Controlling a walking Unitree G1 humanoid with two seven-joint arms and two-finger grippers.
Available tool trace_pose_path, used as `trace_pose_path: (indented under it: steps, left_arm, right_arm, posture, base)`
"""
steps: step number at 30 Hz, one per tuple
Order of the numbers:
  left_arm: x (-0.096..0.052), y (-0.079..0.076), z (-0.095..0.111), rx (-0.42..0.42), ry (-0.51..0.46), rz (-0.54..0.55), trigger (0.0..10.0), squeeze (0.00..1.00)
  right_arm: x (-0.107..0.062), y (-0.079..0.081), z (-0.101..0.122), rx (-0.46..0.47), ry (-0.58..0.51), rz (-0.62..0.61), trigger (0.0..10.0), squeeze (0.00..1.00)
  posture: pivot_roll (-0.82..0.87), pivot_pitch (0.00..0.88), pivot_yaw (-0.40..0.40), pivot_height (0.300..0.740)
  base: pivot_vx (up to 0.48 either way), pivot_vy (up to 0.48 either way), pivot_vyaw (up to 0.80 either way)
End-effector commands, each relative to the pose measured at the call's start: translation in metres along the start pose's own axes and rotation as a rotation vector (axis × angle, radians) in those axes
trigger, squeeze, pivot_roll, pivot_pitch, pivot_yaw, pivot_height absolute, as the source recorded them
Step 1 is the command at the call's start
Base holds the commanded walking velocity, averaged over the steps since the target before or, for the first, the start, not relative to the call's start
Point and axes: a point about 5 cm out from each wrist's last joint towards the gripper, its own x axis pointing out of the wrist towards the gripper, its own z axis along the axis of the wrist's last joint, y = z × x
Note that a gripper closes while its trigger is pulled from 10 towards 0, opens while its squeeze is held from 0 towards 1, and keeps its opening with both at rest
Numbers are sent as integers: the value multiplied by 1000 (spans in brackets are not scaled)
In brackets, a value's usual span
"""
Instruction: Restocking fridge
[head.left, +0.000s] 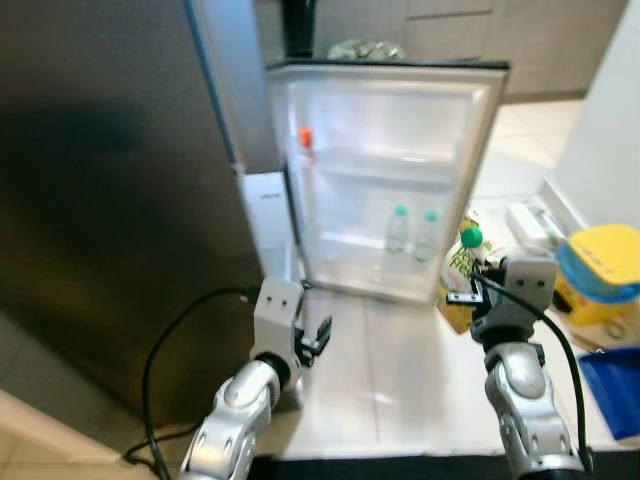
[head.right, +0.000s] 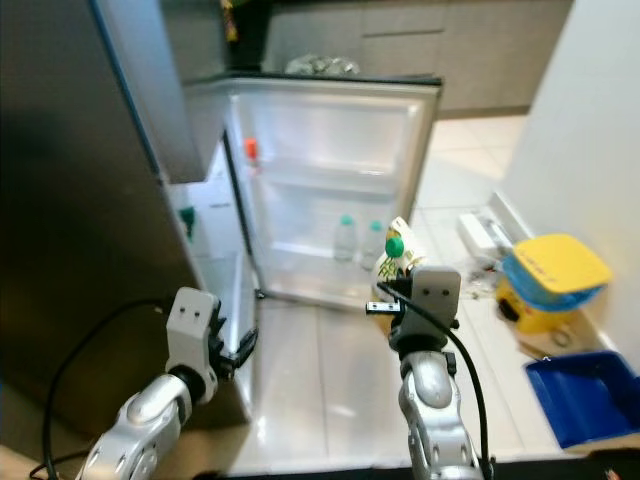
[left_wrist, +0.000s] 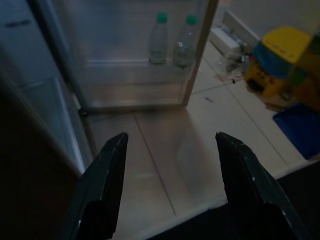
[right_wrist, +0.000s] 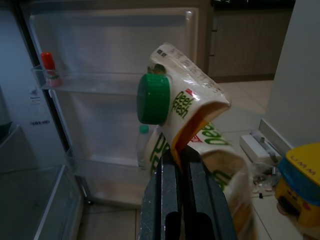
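Observation:
The fridge's door stands open ahead. Two clear water bottles with green caps stand on its lower shelf. A small red-capped bottle sits on the left of the upper shelf. My right gripper is shut on a squashed juice carton with a green cap, held up in front of the door's right edge, seen as carton. My left gripper is open and holds nothing, low before the fridge near the door.
The fridge's open door stands ahead, and the tall dark fridge itself is on the left. On the floor to the right are a yellow container, a blue bin and a white object. Pale tiles lie between me and the door.

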Motion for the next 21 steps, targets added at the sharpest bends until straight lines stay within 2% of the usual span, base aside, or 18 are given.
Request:
trace_pose_path:
  steps: [1, 13, 21]
  left_arm:
    - [-1, 2, -6, 3, 27, 9, 10000, 0]
    - [1, 3, -8, 6, 33, 19, 10000, 0]
    - [2, 6, -9, 8, 41, 38, 10000, 0]
  right_arm:
    - [-1, 0, 2, 6, -6, 3, 10000, 0]
    - [-2, 1, 2, 5, 2, 4, 10000, 0]
    - [-3, 0, 2, 5, 4, 4, 10000, 0]
  posture:
    - [-114, 151, 74, 740]
    - [-114, 152, 76, 740]
    - [-115, 152, 75, 740]
  base:
    - [292, -379, 0]
    - [324, -344, 0]
    - [413, -93, 0]
